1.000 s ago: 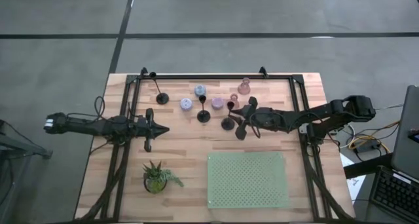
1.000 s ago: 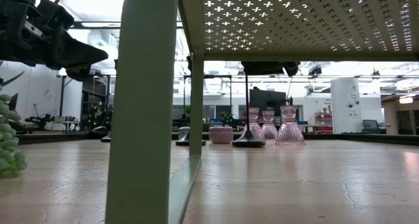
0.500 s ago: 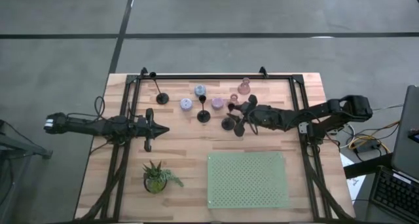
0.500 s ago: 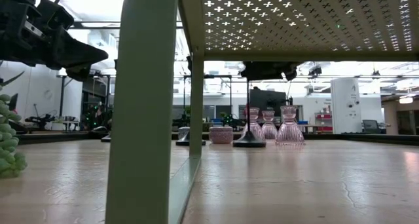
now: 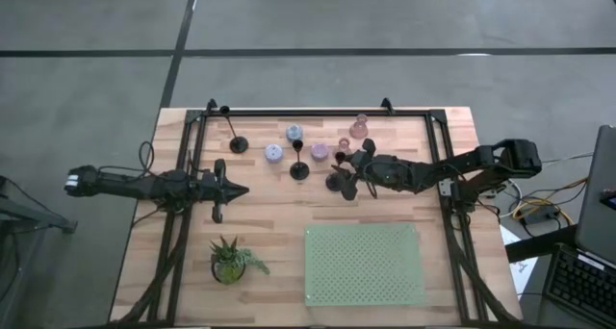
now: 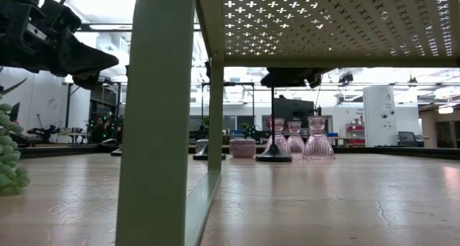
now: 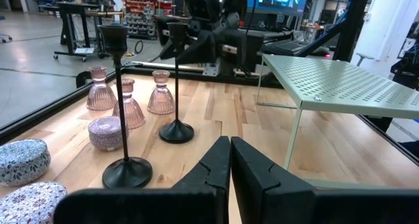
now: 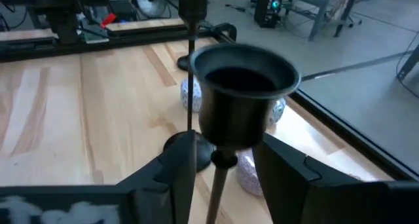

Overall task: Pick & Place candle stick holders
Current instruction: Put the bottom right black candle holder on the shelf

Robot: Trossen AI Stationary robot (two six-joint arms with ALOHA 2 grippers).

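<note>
Moved: right gripper (image 5: 348, 175) has slid in along the table since a second ago; its fingers now flank the nearest black holder (image 5: 335, 181) where before they stood off to its side.
Right gripper state: fingers spread, one either side of the stem just under the cup (image 8: 243, 93); they look apart from it, not pinching.
Black holder axis: upright, long axis vertical, cup up, round base on the table (image 5: 452, 242) near mid-table, behind the green perforated rack (image 5: 366, 266).
Other holders: second black one (image 5: 299, 167) and third (image 5: 237, 142) upright too; pink bell ones (image 5: 358, 127) stand wide end down toward the back rail; short lilac and pale-blue round ones (image 5: 274, 153) sit between.
Left gripper (image 5: 241, 189): fingers pressed together, empty, hovering at the left side, well apart from the holders.
Hidden: held stem's lower part and base cut off in right wrist view; rack leg (image 6: 154, 116) blocks part of the row in low view.
Potted plant (image 5: 229, 260): front left.
</note>
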